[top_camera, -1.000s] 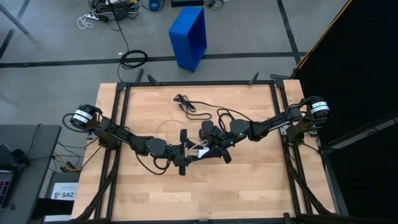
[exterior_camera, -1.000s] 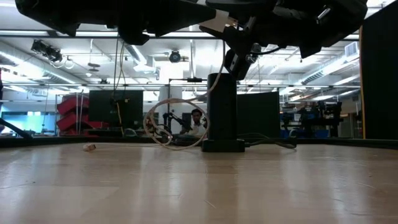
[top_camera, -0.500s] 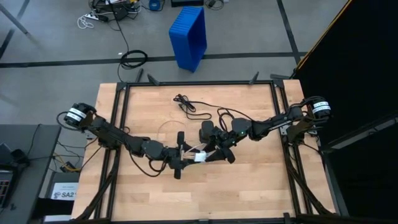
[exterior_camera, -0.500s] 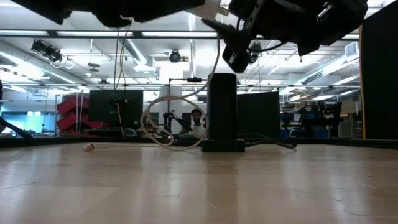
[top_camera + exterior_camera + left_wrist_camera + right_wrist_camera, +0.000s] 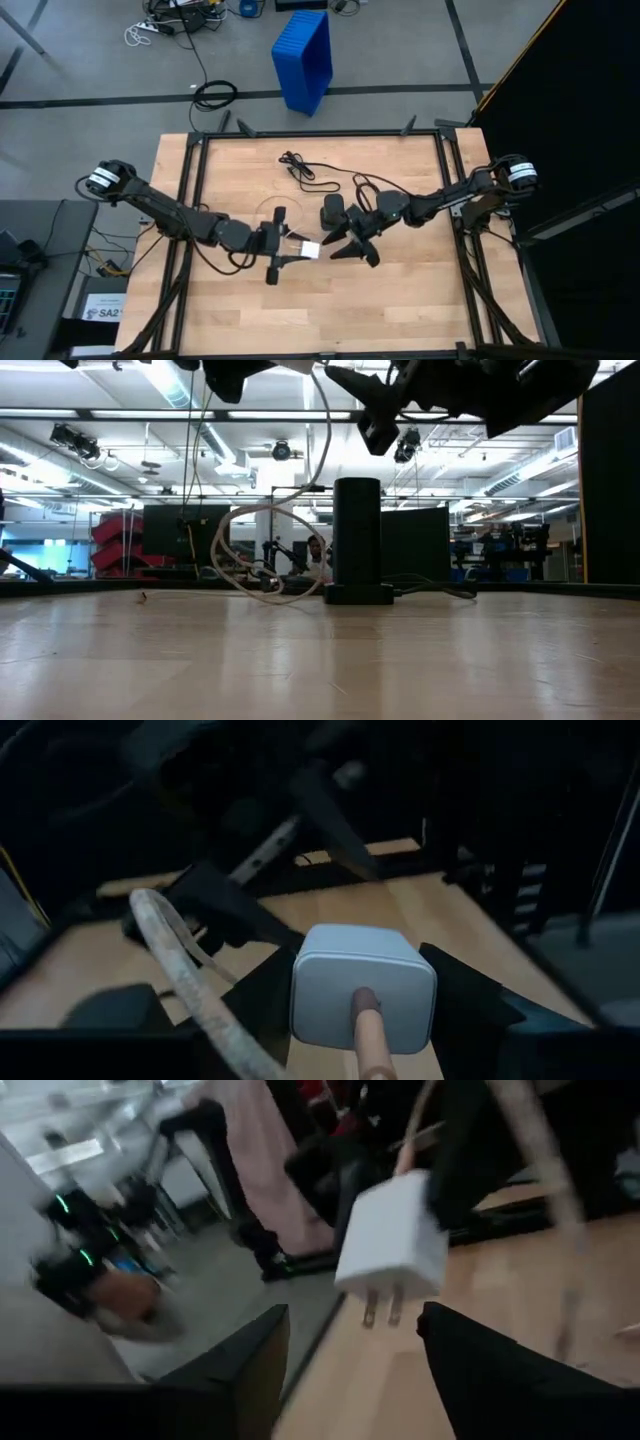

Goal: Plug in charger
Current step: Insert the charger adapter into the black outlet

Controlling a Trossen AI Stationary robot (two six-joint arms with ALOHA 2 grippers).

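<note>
A white cube charger (image 5: pixel 309 247) is held above the table in my left gripper (image 5: pixel 297 248), which is shut on it. Its two prongs (image 5: pixel 380 1312) point toward my right gripper (image 5: pixel 353 257), which is open and stands a short way off, toward the table's right. The charger's tan cable (image 5: pixel 180 970) leaves the charger's back and hangs in a loop (image 5: pixel 250 555) down to the table. A black upright socket tower (image 5: pixel 357 540) stands on its base on the table just beyond the grippers; it also shows in the high view (image 5: pixel 332 212). My left gripper pinches the charger's two opposite side faces (image 5: pixel 305 995) between its two fingers. The fingers come level from the table's left. The cable end (image 5: pixel 368 1030) points back toward the wrist. The charger is lifted clear of the table, prongs pointing toward the table's right.
Black cords (image 5: pixel 300 170) lie on the far part of the table and run to the tower. A blue crate (image 5: pixel 304 58) stands on the floor beyond the table. The near half of the table (image 5: pixel 330 310) is bare wood.
My left gripper has gone toward the table's left edge and up, carrying the charger away from my right gripper. The cable loop has swung left with it. My right gripper has risen a little and stays near the tower.
</note>
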